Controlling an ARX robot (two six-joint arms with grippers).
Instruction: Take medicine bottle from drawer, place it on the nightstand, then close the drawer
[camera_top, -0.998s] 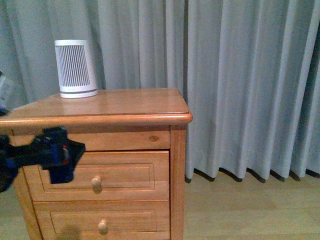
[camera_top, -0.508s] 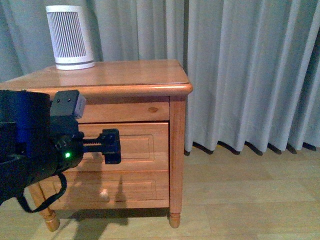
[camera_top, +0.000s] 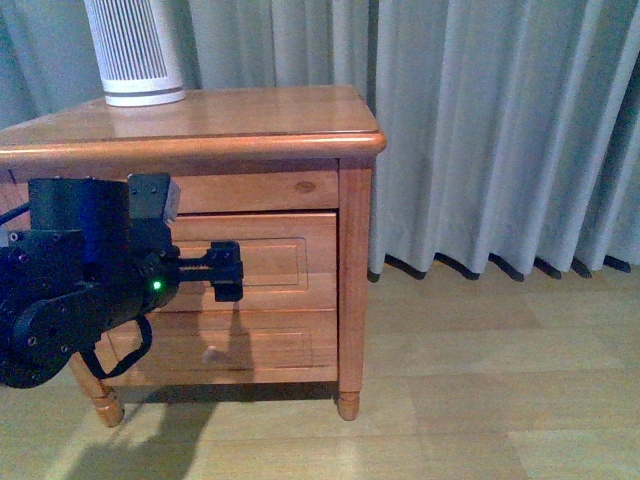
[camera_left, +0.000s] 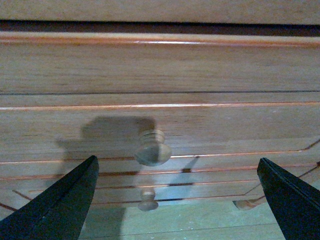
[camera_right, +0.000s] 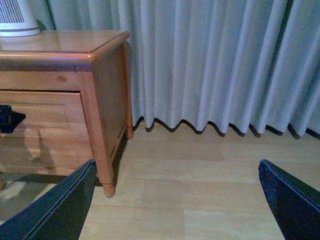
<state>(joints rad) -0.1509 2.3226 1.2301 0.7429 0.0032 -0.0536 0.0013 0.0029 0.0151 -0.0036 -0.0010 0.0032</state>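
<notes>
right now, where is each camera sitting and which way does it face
Front view: on the body, facing the nightstand and curtain; left arm and left gripper show.
Left wrist view: close before the drawer, facing its knob; open fingers frame it.
Right wrist view: right of the nightstand, facing curtain and floor; right gripper open.
Front and right wrist views share the nightstand and left gripper.
</notes>
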